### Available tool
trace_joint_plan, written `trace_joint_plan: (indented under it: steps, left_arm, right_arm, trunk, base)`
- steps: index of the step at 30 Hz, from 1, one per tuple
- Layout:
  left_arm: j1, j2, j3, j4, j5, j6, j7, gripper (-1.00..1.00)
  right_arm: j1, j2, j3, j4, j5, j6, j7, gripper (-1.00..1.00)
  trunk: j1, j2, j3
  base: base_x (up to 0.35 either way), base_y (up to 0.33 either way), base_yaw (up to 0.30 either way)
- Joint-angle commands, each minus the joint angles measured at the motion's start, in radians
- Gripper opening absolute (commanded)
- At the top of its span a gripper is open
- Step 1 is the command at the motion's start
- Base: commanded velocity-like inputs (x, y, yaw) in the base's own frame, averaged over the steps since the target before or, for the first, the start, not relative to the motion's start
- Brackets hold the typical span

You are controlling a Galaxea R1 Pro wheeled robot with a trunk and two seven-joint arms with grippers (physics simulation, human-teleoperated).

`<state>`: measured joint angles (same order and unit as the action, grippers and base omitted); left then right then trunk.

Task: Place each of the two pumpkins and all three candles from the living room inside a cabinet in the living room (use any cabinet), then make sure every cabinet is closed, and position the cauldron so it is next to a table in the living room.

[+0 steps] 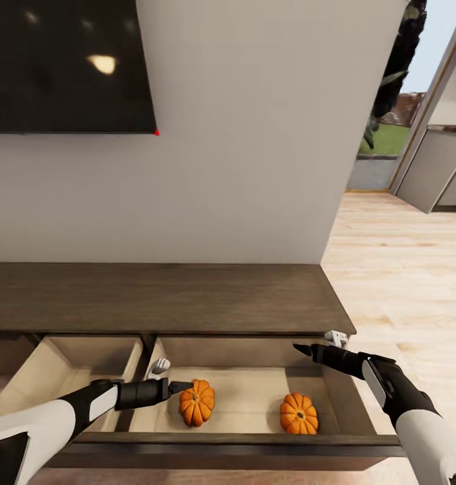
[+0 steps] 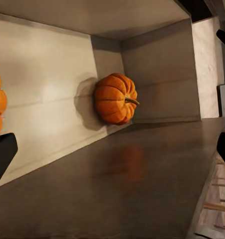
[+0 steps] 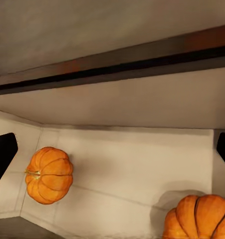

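Two orange pumpkins lie in the open right drawer [image 1: 349,397] of the dark-brown cabinet [image 1: 160,296]: one at the drawer's left [image 1: 197,402], one toward its right [image 1: 298,413]. My left gripper [image 1: 176,377] is open, with its dark fingertip just left of the left pumpkin. My right gripper [image 1: 315,342] hangs open over the drawer's back right corner. In the left wrist view the right pumpkin [image 2: 114,98] rests by the drawer wall. In the right wrist view both pumpkins [image 3: 48,174] [image 3: 199,216] lie on the pale floor. The candles, cauldron and table are out of view.
The left drawer [image 1: 66,377] also stands open, with pale insides. A dark screen [image 1: 66,64] hangs on the wall above the cabinet. Pale wood floor [image 1: 403,283] stretches to the right toward grey kitchen units [image 1: 436,168].
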<state>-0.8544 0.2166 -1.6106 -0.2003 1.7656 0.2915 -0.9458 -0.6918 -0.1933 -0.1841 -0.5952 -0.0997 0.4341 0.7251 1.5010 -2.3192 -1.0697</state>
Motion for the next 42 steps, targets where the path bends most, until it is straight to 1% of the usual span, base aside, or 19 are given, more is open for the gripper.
trace_joint_plan:
  steps: [1, 5, 11, 12, 13, 16, 18, 19, 21, 22, 24, 26, 29, 37, 41, 42]
  left_arm:
    - [0.0, 0.002, 0.0, 0.0, 0.0, 0.0, -0.023, 1.0]
    - [-0.001, 0.003, 0.0, 0.002, -0.001, 0.0, -0.061, 1.0]
    - [-0.004, 0.003, 0.0, 0.002, -0.002, 0.0, -0.072, 1.0]
    - [-0.018, 0.009, 0.0, 0.003, -0.001, 0.001, -0.073, 1.0]
    - [-0.021, 0.015, 0.0, 0.002, 0.0, 0.001, -0.074, 1.0]
    - [-0.003, -0.003, 0.001, 0.002, -0.018, 0.002, -0.057, 1.0]
    - [0.003, 0.009, 0.001, 0.004, -0.03, 0.001, -0.057, 1.0]
    - [0.005, 0.014, 0.001, 0.004, -0.028, 0.001, -0.063, 1.0]
    - [0.008, 0.026, 0.001, 0.005, -0.016, 0.001, -0.074, 1.0]
    - [0.008, 0.028, 0.001, 0.005, -0.011, 0.001, -0.08, 1.0]
    - [0.009, 0.026, 0.001, 0.005, 0.001, 0.002, -0.09, 1.0]
    - [0.009, 0.025, 0.001, 0.005, 0.012, 0.003, -0.091, 1.0]
    - [0.009, 0.026, 0.0, 0.005, 0.011, 0.003, -0.092, 1.0]
    - [0.006, 0.031, 0.003, -0.006, 0.009, 0.006, -0.097, 1.0]
    - [-0.001, 0.031, 0.003, -0.007, 0.006, 0.028, -0.098, 1.0]
    - [-0.003, 0.03, 0.002, -0.008, 0.006, 0.1, -0.098, 1.0]
  right_arm:
    - [0.0, 0.0, 0.0, 0.0, 0.0, 0.0, 0.0, 1.0]
    - [0.0, 0.0, 0.0, 0.0, 0.0, 0.0, 0.0, 1.0]
    - [0.0, 0.0, 0.0, 0.0, 0.0, 0.0, 0.0, 1.0]
    - [0.0, 0.0, 0.0, 0.0, 0.0, 0.0, 0.001, 1.0]
    - [0.0, 0.0, 0.0, 0.0, 0.0, 0.0, 0.001, 1.0]
    - [0.017, -0.017, 0.017, 0.017, 0.018, -0.008, 0.018, 1.0]
    - [0.018, -0.012, 0.029, 0.028, 0.03, -0.002, 0.029, 1.0]
    - [0.022, -0.011, 0.026, 0.034, 0.036, 0.0, 0.034, 1.0]
    - [0.029, -0.014, 0.014, 0.045, 0.025, 0.002, 0.023, 1.0]
    - [0.03, -0.015, 0.009, 0.051, 0.02, 0.002, 0.017, 1.0]
    - [0.031, -0.016, -0.002, 0.062, 0.01, 0.003, 0.006, 1.0]
    - [0.032, -0.017, -0.005, 0.067, 0.009, 0.003, -0.005, 1.0]
    - [0.032, -0.021, -0.005, 0.062, 0.007, 0.003, -0.005, 1.0]
    - [0.032, -0.063, -0.006, 0.062, 0.007, 0.014, 0.04, 1.0]
    - [0.033, -0.086, -0.006, 0.067, 0.005, 0.034, 0.062, 1.0]
    - [0.033, -0.134, -0.006, 0.068, 0.003, 0.046, 0.24, 1.0]
  trunk:
    - [0.0, 0.0, 0.0]
    - [0.0, 0.0, 0.0]
    - [0.0, 0.0, 0.0]
    - [0.0, 0.0, 0.0]
    - [0.0, 0.0, 0.0]
    - [0.0, 0.0, 0.0]
    - [0.0, 0.0, 0.0]
    - [0.0, 0.0, 0.0]
    - [0.0, 0.0, 0.0]
    - [-0.004, 0.007, 0.003]
    - [-0.012, 0.021, 0.009]
    - [-0.019, 0.035, 0.016]
    - [-0.031, 0.056, 0.025]
    - [-0.061, 0.112, 0.05]
    - [-0.077, 0.14, 0.063]
    - [-0.081, 0.147, 0.066]
  base:
    - [-0.064, 0.018, 0.0]
    - [-0.028, 0.007, 0.0]
    - [-0.146, 0.069, 0.0]
    - [-0.021, 0.011, 0.0]
    - [-0.014, 0.007, 0.0]
    - [0.0, 0.0, 0.0]
    - [0.0, 0.0, 0.0]
    - [0.0, 0.0, 0.0]
    - [0.0, 0.0, 0.0]
    - [0.0, 0.0, 0.0]
    - [0.0, 0.0, 0.0]
    - [0.0, 0.0, 0.0]
    - [0.0, 0.0, 0.0]
    - [0.0, 0.0, 0.0]
    - [0.0, 0.0, 0.0]
    - [0.0, 0.0, 0.0]
